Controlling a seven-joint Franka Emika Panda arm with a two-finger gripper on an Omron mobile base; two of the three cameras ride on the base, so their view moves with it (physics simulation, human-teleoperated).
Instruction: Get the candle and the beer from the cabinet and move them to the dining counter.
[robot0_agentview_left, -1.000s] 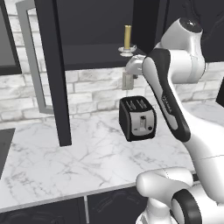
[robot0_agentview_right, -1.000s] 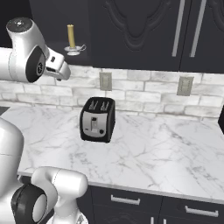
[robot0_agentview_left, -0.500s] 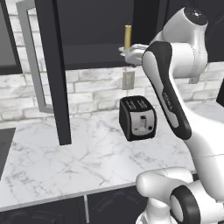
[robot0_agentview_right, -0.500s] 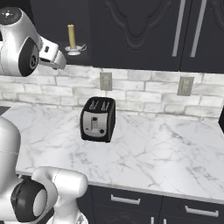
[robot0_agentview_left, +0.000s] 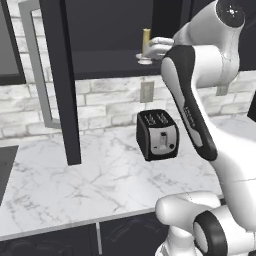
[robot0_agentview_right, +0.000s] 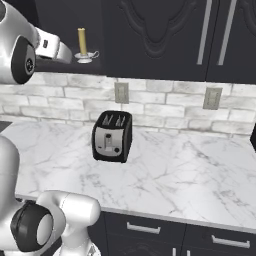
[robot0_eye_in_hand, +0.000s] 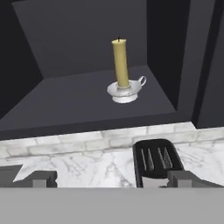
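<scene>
My gripper stands wide and empty, short of the candle on the cabinet shelf. I worry that a high or off-centre approach tips the thin stick in its holder, or knocks it onto the toaster below.

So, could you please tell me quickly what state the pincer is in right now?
Pincer: open, holding nothing; the candle stands untouched on the cabinet shelf ahead.

Candle: pale yellow stick in a silvery holder. Cabinet: black, interior dark grey; door handle grey. Toaster: black with a silver front panel. Worktop: white marble, grey veins. Backsplash: whitish-grey brick pattern.
</scene>
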